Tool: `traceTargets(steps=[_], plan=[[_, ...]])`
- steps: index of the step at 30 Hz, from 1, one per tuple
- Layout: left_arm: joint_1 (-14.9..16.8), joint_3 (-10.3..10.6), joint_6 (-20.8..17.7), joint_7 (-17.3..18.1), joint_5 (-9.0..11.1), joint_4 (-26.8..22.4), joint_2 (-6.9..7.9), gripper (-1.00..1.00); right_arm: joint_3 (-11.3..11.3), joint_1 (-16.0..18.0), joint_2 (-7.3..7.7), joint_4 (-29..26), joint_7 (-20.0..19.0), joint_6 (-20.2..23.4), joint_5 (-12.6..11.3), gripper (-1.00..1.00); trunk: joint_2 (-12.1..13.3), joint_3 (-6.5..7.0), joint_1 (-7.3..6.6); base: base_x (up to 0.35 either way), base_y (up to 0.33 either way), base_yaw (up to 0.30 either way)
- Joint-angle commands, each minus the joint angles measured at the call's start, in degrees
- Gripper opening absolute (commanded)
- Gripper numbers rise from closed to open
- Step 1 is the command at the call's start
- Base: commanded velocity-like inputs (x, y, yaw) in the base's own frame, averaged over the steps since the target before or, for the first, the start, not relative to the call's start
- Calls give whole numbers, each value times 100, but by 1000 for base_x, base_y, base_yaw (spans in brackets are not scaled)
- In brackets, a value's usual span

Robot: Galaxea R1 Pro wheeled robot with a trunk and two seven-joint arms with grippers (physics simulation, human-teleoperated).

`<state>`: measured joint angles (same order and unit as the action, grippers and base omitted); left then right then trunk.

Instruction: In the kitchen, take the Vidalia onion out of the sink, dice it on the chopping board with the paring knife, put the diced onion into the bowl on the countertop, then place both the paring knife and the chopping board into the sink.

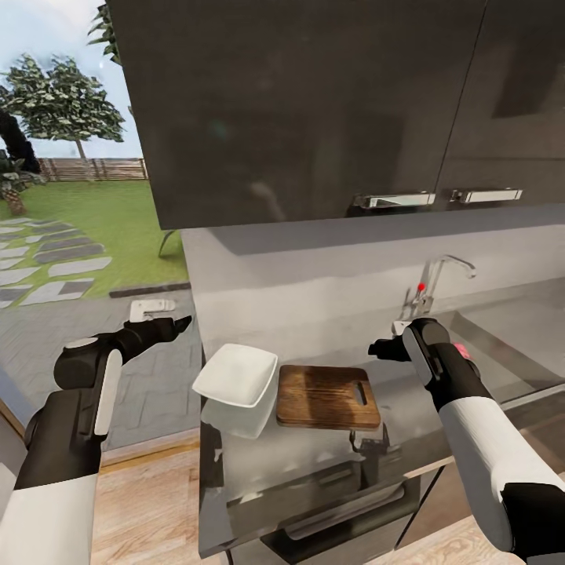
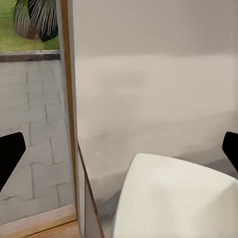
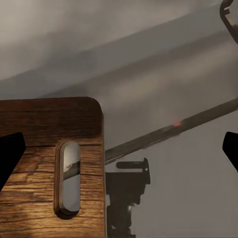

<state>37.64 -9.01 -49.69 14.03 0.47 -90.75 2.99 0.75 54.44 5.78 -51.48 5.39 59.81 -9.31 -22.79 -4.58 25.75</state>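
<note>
Onion: a small pinkish-red patch (image 1: 463, 351) shows at the far side of the right forearm, toward the sink (image 1: 502, 329); too much is hidden to confirm it as the Vidalia onion.

Chopping board (image 1: 327, 397): lies flat on the countertop (image 1: 408, 408), slot-shaped handle hole toward 3 o'clock. The board surface is bare. In the right wrist view the board's rounded corner and handle slot (image 3: 68, 178) are seen close up.

Bowl (image 1: 235, 375): white, squarish, just beside the board at its 9 o'clock, near the countertop's left end. Whether bowl and board touch cannot be told. The left wrist view shows the bowl's rim (image 2: 173, 198) against the pale wall.

Sink: at 3 o'clock from the board, well apart from it, with curved chrome tap (image 1: 439, 275) and red knob (image 1: 421, 287) at the back wall.

Right gripper (image 1: 378, 348): raised above the countertop at roughly 1 o'clock from the board. The wrist view shows its 2 fingertips (image 3: 11, 153) spread wide with nothing between them.

Left gripper (image 1: 176, 323): held in the air at 10 o'clock from the bowl, off the countertop's end. Its fingertips (image 2: 10, 153) are likewise spread wide apart and empty.

Dark wall cabinets (image 1: 314, 102) with 2 metal handles hang above.
</note>
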Motion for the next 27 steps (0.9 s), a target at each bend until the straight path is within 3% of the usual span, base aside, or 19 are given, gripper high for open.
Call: traceTargets(steps=[1,27], plan=[[8,-6,-32,20,4,-4,0,100,7,6,2,-4,55,19,-62,100,-13,-14,4,0,0,0],[7,-5,-31,20,5,-5,0,100,3,6,2,-3,57,19,-62,100,-13,-67,4,0,-24,30]])
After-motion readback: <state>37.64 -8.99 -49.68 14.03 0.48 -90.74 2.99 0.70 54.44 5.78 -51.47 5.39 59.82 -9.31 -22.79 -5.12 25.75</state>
